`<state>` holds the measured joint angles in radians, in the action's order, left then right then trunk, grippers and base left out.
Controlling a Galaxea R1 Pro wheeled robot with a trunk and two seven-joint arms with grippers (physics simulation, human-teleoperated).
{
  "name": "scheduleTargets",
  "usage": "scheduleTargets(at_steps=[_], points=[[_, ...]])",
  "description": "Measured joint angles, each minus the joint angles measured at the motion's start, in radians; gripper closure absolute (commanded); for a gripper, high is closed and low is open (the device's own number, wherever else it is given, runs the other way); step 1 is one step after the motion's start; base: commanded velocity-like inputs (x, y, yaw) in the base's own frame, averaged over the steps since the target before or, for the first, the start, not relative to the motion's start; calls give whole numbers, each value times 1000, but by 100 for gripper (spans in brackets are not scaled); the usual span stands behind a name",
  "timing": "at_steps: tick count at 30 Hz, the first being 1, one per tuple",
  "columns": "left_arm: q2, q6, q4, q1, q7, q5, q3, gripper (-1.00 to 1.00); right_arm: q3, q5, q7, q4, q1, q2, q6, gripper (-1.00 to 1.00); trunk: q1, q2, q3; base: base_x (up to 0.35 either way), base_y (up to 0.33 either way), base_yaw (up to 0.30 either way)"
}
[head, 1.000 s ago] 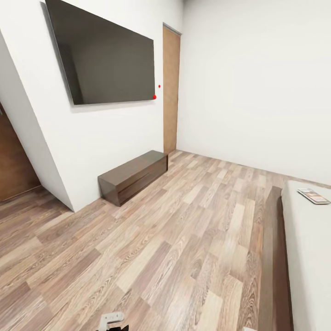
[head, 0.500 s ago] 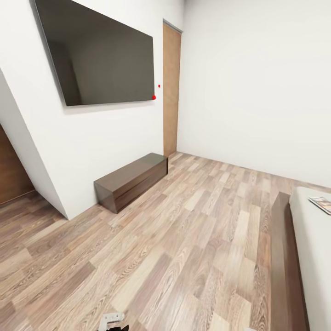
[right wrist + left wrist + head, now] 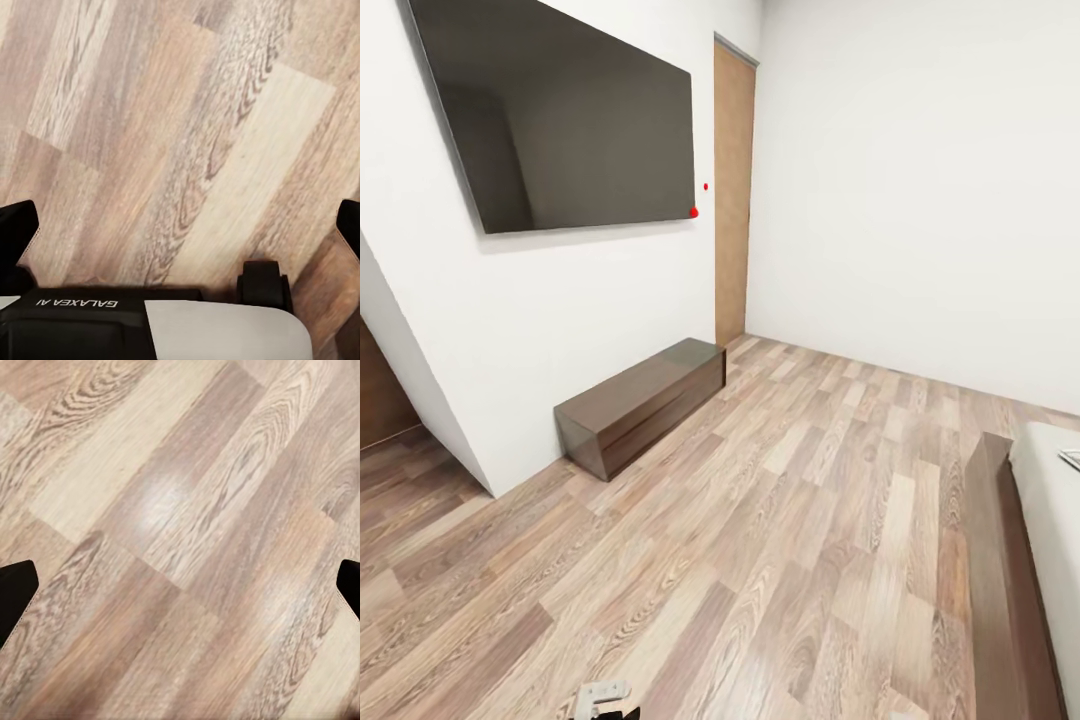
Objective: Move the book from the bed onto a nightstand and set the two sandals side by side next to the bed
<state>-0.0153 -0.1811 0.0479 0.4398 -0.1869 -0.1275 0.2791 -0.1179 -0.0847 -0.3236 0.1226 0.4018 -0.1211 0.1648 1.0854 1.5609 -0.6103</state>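
Two end effectors, left (image 3: 180,585) and right (image 3: 180,225), hang wide apart over bare floor (image 3: 760,560), holding nothing. Since a second ago the head view has swung away from the bed (image 3: 1050,520): its frame has slid toward the picture's edge, and the book (image 3: 1072,459), on the mattress, is nearly cut off. Judgement: robot in transit; book not yet approached. Sandals not located.

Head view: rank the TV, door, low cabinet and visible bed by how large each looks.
1. TV, largest by far.
2. Bed, cut off by the picture's edge and nearer.
3. Low cabinet.
4. Door, a narrow strip seen at a slant, smallest.
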Motion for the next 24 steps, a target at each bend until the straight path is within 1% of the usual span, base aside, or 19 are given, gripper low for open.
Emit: scheduleTargets(at_steps=[17,20,24], points=[[0,0,0,0,0,0,-1,-100,0,0,2,0,0,0,1,-100,0,0,0,332,0,-3],[0,0,0,0,0,0,-1,-100,0,3,1,0,0,0,1,-100,0,0,0,332,0,-108],[0,0,0,0,0,0,-1,-100,1,7,2,0,0,0,1,-100,0,0,0,332,0,-199]])
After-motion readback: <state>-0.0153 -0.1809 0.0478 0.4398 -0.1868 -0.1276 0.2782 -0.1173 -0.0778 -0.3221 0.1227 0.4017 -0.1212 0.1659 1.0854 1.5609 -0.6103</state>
